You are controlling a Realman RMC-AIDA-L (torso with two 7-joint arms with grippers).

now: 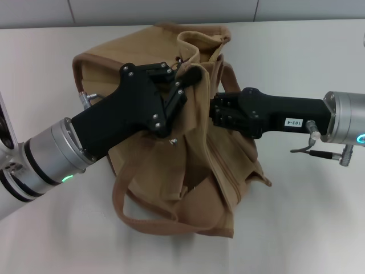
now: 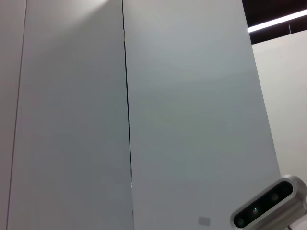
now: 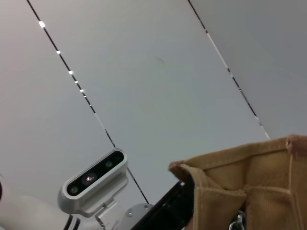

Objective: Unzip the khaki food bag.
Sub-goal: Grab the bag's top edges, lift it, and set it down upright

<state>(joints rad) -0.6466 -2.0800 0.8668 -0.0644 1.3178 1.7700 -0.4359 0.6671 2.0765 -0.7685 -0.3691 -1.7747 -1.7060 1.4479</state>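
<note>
The khaki food bag point(image 1: 171, 171) lies slumped on the white table, its top turned toward the far side, and it also shows in the right wrist view point(image 3: 259, 182). My left gripper point(image 1: 185, 87) reaches in from the lower left and is shut on the folded top edge of the bag. From the right, my right gripper point(image 1: 212, 114) presses into a fold at the bag's middle, still part open, with its tips hidden in the fold. A small metal piece point(image 3: 237, 221) hangs at the bag's top seam. The zipper line runs down the bag's front.
A webbing handle point(image 1: 122, 200) loops out over the table point(image 1: 308, 217) at the near side of the bag. The left wrist view shows only wall panels and my right arm's wrist camera point(image 2: 268, 203).
</note>
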